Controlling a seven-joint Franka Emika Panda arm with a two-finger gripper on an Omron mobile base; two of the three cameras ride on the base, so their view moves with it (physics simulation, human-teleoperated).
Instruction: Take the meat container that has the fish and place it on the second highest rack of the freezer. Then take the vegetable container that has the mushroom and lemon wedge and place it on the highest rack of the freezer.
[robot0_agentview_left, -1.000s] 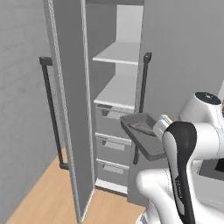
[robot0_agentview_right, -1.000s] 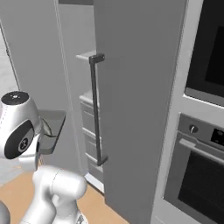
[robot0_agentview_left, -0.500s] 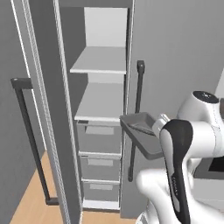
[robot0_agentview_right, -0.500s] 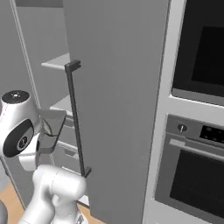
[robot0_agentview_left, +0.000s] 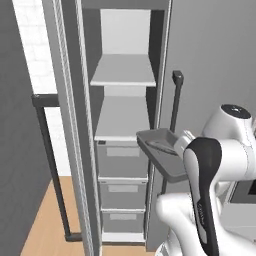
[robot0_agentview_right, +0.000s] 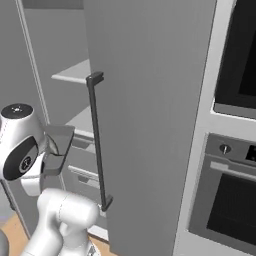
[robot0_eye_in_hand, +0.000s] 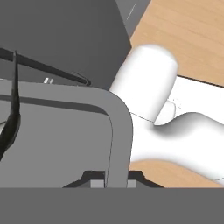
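Left base view has us at right of frame holding the meat container (robot0_agentview_left: 162, 157) with the fish (robot0_agentview_left: 161, 146) in it, our gripper (robot0_eye_in_hand: 111, 177) clamped shut on its rim, and the freezer (robot0_agentview_left: 125, 125) stands open just left, second-highest rack level with the tray.

black oven (robot0_agentview_right: 235, 150), wood floor (robot0_agentview_left: 42, 225)

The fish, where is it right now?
The fish lies in a grey tray held up by the arm, just right of the open freezer, level with its lower shelf above the drawers.
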